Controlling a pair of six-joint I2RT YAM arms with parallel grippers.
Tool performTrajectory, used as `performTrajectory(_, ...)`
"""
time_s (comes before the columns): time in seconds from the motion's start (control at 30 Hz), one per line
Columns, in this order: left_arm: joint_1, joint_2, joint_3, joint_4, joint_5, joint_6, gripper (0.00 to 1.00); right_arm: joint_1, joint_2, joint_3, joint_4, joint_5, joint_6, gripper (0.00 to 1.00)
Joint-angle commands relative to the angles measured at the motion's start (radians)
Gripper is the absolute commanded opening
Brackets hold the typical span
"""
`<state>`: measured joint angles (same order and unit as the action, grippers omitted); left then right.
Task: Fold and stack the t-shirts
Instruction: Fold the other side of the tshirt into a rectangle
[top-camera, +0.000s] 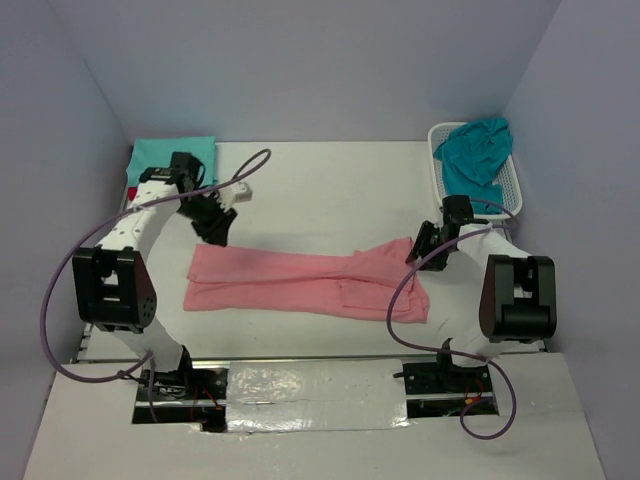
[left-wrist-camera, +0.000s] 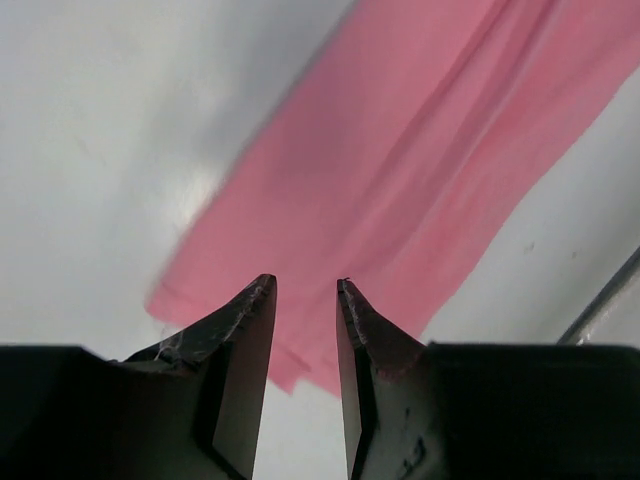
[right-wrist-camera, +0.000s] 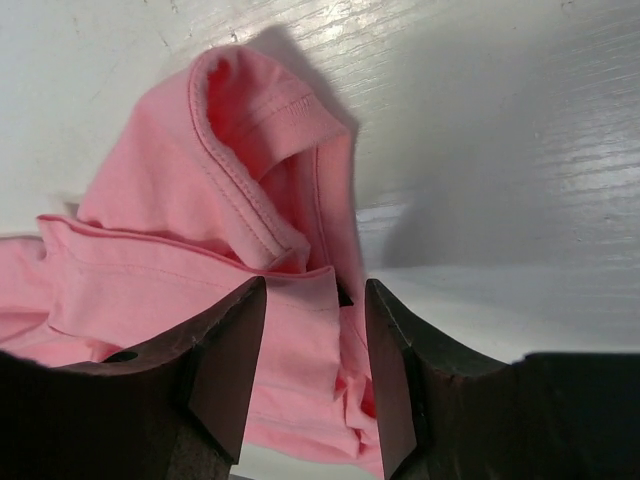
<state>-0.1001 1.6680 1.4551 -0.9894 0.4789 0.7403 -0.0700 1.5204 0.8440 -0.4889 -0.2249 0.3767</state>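
The salmon pink t-shirt (top-camera: 300, 280) lies as a long band across the middle of the table. My left gripper (top-camera: 217, 233) is open and empty just above its far left end; the left wrist view shows the pink cloth (left-wrist-camera: 400, 170) past the spread gripper (left-wrist-camera: 305, 285). My right gripper (top-camera: 415, 250) is open over the shirt's right end. In the right wrist view the bunched collar end (right-wrist-camera: 250, 150) lies between and beyond the gripper (right-wrist-camera: 315, 285). A folded mint-teal shirt (top-camera: 175, 152) lies at the back left, with a crimson red edge (top-camera: 132, 192) under it. The darker teal-blue shirt (top-camera: 477, 150) is crumpled in the basket.
The white lattice basket (top-camera: 513, 188) stands at the back right corner. Purple cables loop from both arms over the table. Grey walls close in the back and sides. The arm bases sit on a taped strip at the near edge (top-camera: 310, 385).
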Motion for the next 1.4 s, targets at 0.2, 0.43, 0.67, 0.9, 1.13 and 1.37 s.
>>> performTrajectory(0.2,0.243,-0.129,-0.308,-0.049,-0.154,0.272,0.46,-0.004,0.021,0.023,0.065,-0.068,-0.030,0.35)
performTrajectory(0.43,0.261,-0.136,-0.406,0.089,-0.315,0.332,0.47,-0.005,0.023,0.007,0.067,-0.077,-0.032,0.26)
performTrajectory(0.67,0.260,-0.122,-0.415,0.153,-0.303,0.332,0.52,-0.005,0.018,0.004,0.062,-0.077,-0.032,0.22)
performTrajectory(0.9,0.260,-0.177,-0.446,0.107,-0.198,0.497,0.54,-0.005,0.014,0.009,0.046,-0.068,-0.039,0.23)
performTrajectory(1.13,0.258,-0.191,-0.463,0.038,-0.143,0.746,0.56,-0.004,0.020,0.007,0.050,-0.071,-0.033,0.23)
performTrajectory(1.37,0.237,-0.154,-0.478,0.058,-0.161,0.742,0.56,-0.005,0.017,0.010,0.050,-0.074,-0.032,0.21)
